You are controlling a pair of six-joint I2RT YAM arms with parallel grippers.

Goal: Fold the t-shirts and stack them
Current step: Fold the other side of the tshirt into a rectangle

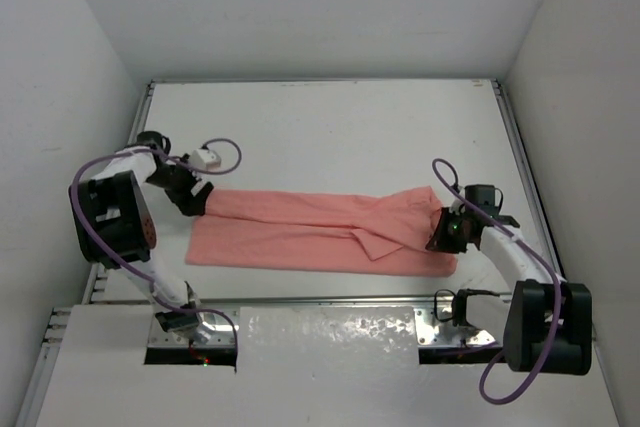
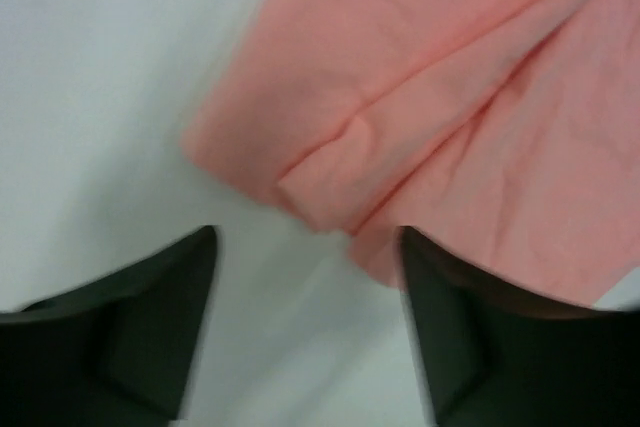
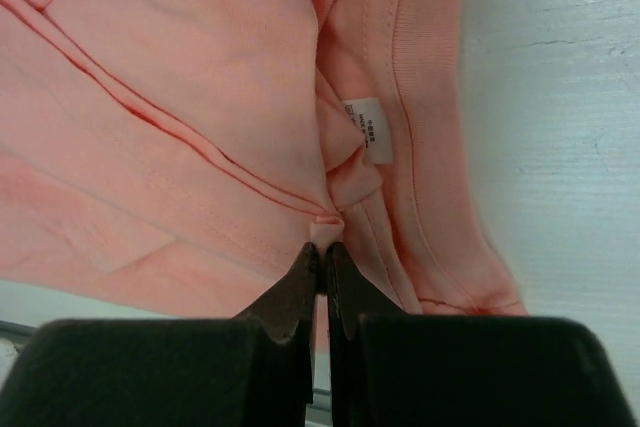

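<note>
The salmon-pink t-shirt (image 1: pixel 310 232) lies folded lengthwise in a long band across the middle of the white table. My left gripper (image 1: pixel 190 202) is at the shirt's left end, open and empty; in the left wrist view its gripper (image 2: pixel 305 322) stands over bare table just short of the shirt's hem corner (image 2: pixel 320 192). My right gripper (image 1: pixel 443 232) is at the collar end, shut on a pinch of the shirt's cloth (image 3: pixel 328 229) beside the collar and its white label (image 3: pixel 368 129).
White walls enclose the table (image 1: pixel 320 127) on three sides. A metal rail (image 1: pixel 520 177) runs along the right edge. Metal mounting plates (image 1: pixel 330 332) hold the arm bases at the near edge. Purple cables loop from both arms.
</note>
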